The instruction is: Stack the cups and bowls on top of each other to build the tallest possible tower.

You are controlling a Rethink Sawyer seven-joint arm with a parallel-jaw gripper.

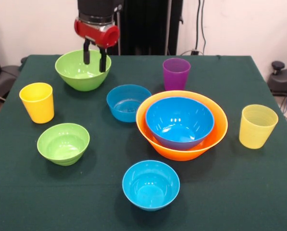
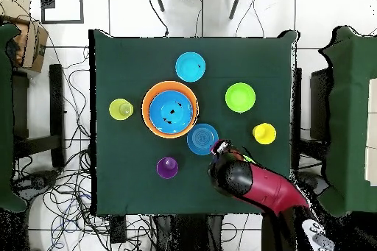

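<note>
My gripper (image 1: 95, 57) hangs open and empty over the medium green bowl (image 1: 83, 71) at the far left, both fingers higher than its rim. In the overhead view the gripper (image 2: 221, 148) and arm hide most of that bowl. The large blue bowl (image 1: 180, 122) sits nested in the big orange bowl (image 1: 221, 131) at centre right; both show from above, the blue (image 2: 171, 110) inside the orange (image 2: 149, 108). Loose on the cloth are two small blue bowls (image 1: 128, 102) (image 1: 150, 185), the small green bowl (image 1: 63, 143), the opaque yellow cup (image 1: 37, 102), the purple cup (image 1: 176, 73) and the pale ribbed cup (image 1: 257, 126).
Everything stands on a table with a dark green cloth (image 1: 239, 192). Other tables draped in green (image 2: 353, 115) and cables on the floor surround the table in the overhead view.
</note>
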